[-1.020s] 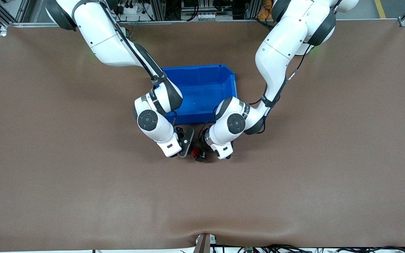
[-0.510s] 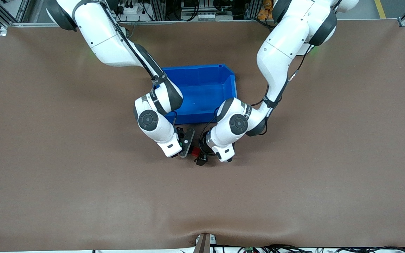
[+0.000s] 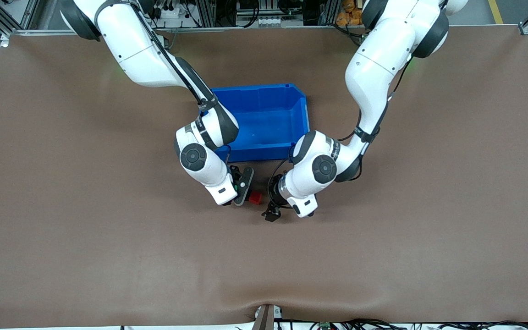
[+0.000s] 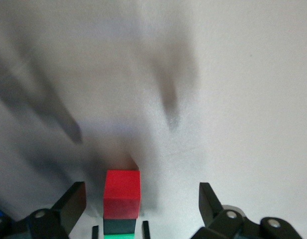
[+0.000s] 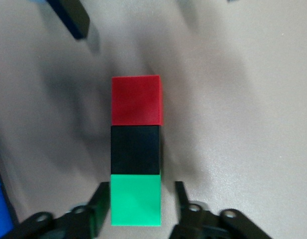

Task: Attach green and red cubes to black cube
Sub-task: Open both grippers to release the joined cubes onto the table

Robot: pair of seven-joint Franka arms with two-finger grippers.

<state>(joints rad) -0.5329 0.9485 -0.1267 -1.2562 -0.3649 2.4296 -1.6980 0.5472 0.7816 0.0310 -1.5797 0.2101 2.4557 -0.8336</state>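
Note:
The red cube [image 5: 136,100], the black cube [image 5: 135,149] and the green cube [image 5: 136,199] lie joined in one straight row on the table, black in the middle. My right gripper [image 5: 141,191] is open, with a finger on each side of the green cube and a small gap at one finger. In the front view only the red cube [image 3: 255,198] shows beside my right gripper [image 3: 244,191]. My left gripper [image 3: 271,214] is open and empty, a little apart from the red cube [image 4: 122,194], which points between its fingers [image 4: 73,204].
The blue bin [image 3: 305,107] stands just farther from the front camera than the cubes, between the two arms' wrists. A finger of the left gripper [image 5: 68,17] shows in the right wrist view near the red end of the row.
My left gripper has drawn back from the red cube, toward the left arm's end and lower in the front view. The right arm and the cubes have not moved.

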